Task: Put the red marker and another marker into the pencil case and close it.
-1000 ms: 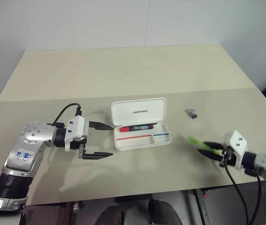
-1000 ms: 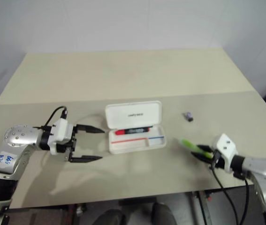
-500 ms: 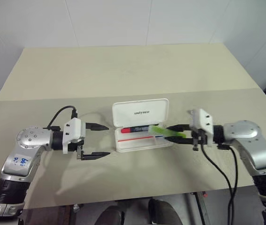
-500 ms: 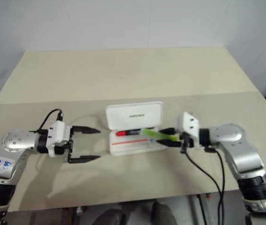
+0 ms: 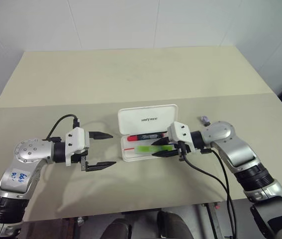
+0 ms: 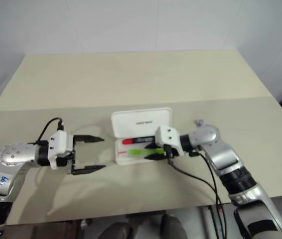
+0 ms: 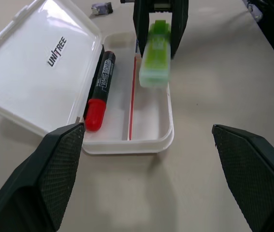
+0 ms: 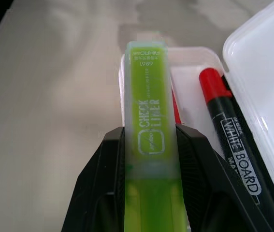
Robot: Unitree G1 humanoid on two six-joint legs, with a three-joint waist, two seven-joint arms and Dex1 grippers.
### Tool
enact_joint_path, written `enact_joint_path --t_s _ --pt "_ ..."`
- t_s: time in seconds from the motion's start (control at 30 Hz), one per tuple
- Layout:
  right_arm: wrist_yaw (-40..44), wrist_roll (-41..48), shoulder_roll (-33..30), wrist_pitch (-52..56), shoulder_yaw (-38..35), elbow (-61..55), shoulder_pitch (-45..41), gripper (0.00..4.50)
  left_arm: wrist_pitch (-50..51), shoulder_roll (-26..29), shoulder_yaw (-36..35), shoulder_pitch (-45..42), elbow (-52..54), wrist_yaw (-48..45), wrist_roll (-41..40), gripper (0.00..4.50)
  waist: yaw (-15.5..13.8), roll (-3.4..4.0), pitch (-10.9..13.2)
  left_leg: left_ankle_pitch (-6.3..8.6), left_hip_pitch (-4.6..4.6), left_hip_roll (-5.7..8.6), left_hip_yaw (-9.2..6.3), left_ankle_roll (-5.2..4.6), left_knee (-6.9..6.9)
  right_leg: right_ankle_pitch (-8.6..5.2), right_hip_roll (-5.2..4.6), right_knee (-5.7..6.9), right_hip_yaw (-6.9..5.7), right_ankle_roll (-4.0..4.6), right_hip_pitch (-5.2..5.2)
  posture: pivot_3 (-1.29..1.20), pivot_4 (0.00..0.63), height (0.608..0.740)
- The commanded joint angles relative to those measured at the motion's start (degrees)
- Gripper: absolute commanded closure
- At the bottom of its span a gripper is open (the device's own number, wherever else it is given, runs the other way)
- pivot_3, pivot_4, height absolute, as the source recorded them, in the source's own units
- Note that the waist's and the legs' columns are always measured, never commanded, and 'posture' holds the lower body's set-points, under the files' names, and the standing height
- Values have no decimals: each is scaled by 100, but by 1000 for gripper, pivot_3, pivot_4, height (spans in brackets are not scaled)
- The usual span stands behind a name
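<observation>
Open case (image 5: 150, 147) at table (image 5: 131, 79) centre, lid (image 5: 147, 119) propped on the far side. Red marker (image 5: 145, 136) lying in the tray along the far wall, cap to the left. Right gripper (image 5: 161, 149) clamped on green marker (image 5: 152, 148), over the tray's near half. Left gripper (image 5: 108, 149) spread wide, empty, left of case. Grey block (image 5: 204, 120) far right.

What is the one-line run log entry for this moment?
right gripper: shut on green marker, over case | red marker: in case | lid: open | left gripper: open, beside case
</observation>
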State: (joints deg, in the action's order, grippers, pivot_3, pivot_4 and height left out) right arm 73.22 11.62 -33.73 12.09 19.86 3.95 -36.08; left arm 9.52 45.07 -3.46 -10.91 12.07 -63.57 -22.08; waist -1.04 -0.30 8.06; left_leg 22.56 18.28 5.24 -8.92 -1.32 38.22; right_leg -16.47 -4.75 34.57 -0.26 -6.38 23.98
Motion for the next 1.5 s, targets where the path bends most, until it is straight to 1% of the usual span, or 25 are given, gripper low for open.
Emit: enact_joint_path --t_s 0.03,0.17,0.33,0.63,1.0,1.07,1.1,1.3,1.33,1.43,1.5 --pt "101 -158 157 -323 62 267 -257 3395 50 49 -137 47 348 109 -66 0 10 0 0 0 1 0 0 0 0 1 -1 3 -6 2 3 0 150 740" --pt "163 -295 344 -473 112 506 -376 3395 100 38 -142 102 451 181 -79 0 51 0 0 0 1 -2 2 0 0 8 -5 13 -29 13 9 0 150 740" --pt "224 -347 428 -488 156 560 -394 3395 127 38 -152 161 524 230 -83 0 120 1 0 0 1 0 2 0 0 11 -9 25 -35 18 16 0 150 740" --pt "253 -429 736 -571 228 719 -572 3395 127 29 -164 254 597 295 -108 0 129 1 0 0 2 -1 4 1 0 12 -12 25 -46 21 23 0 150 740" --pt "393 -588 866 -804 255 1109 -767 3395 155 38 -214 386 712 354 -121 0 136 1 0 0 2 1 3 1 -2 23 -12 47 -51 39 40 0 150 740" --pt "406 -604 921 -815 253 1207 -824 2647 156 35 -221 396 712 362 -119 0 142 1 0 0 2 1 3 1 -3 23 -12 46 -56 40 45 0 150 740" --pt "365 -626 961 -827 243 1265 -856 2389 156 33 -220 395 708 369 -116 0 144 1 0 0 2 1 3 1 -3 23 -12 46 -60 39 46 0 150 740" --pt "345 -621 1107 -907 177 1303 -913 176 149 33 -224 422 722 392 -123 0 145 1 0 0 1 0 3 1 -1 26 -12 47 -64 43 46 0 150 740" --pt "311 -600 1125 -902 138 1258 -926 17 149 34 -224 427 724 393 -126 0 145 1 0 0 1 1 3 1 -1 27 -12 47 -64 46 46 0 150 740" --pt "294 -441 1100 -697 -2 922 -909 17 150 42 -223 448 733 385 -135 0 145 1 0 0 1 0 3 1 0 34 -10 47 -65 57 47 0 150 740" --pt "379 -194 984 -363 -117 468 -815 17 151 47 -216 455 730 370 -142 0 144 2 1 0 1 0 3 1 -1 36 -10 46 -66 61 49 0 150 740"
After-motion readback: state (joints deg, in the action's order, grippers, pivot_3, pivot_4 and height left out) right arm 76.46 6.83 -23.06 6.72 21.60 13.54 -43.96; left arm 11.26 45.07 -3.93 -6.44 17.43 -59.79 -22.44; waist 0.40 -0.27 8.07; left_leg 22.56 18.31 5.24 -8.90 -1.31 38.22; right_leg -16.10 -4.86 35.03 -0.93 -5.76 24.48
